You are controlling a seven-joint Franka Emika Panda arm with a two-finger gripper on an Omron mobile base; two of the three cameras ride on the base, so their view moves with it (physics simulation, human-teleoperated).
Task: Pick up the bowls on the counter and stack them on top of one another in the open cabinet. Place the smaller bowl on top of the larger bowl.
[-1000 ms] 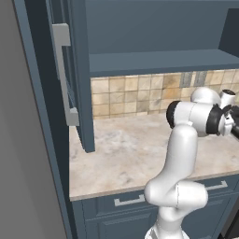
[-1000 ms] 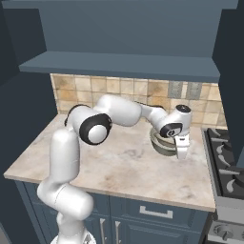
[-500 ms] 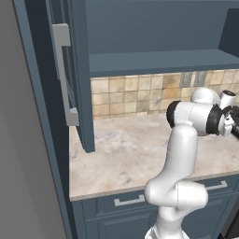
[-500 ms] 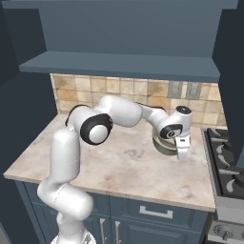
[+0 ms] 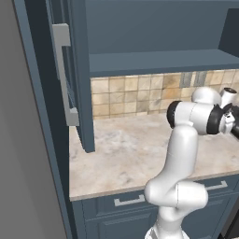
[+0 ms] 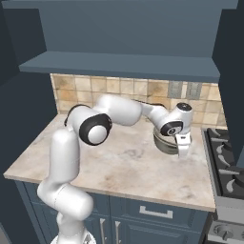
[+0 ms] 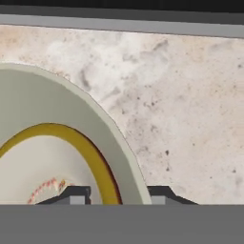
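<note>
1. Bowl (image 6: 167,141) sits on the bench (image 6: 119,162) by the stove; jaws half-closed astride its rim (image 7: 102,164) – can't tell if they're gripping yet.
2. Thin rim hold – bowl could tilt or slip when lifted.
3. Shelf (image 6: 119,64) edge is high – might clip it.

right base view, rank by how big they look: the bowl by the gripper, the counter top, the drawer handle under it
1. counter, spanning most of the frame's width
2. bowl, partly hidden behind the gripper
3. drawer handle, a thin short bar
</note>
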